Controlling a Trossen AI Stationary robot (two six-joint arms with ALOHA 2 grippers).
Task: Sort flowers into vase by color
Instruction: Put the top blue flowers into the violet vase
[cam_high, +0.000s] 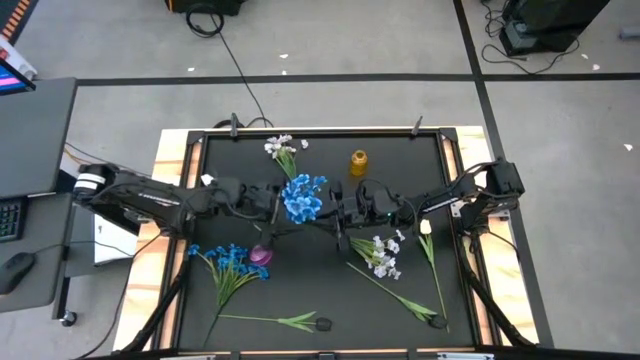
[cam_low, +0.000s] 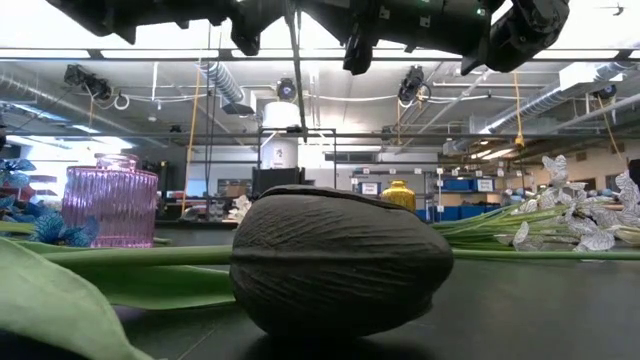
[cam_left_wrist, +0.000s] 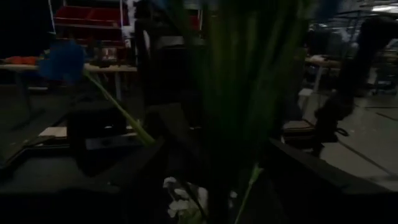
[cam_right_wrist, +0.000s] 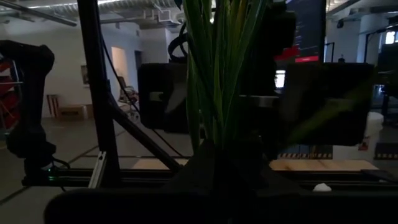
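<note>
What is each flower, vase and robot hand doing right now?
Blue flower bunch: held up in the air between both arms.
Left gripper: at the bunch.
Right gripper: fingers shut on its stems.
Pink vase: upright.
Yellow vase: upright.
White sprays: lying flat.
Second blue bunch: lying flat.

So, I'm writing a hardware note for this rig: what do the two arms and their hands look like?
Both arms are dark, nearly black, built of slim jointed links. The left arm carries a white band near its outer end; the right arm has a boxy dark block there. Thin black cables run along both. The left hand and right hand are dark too.
</note>
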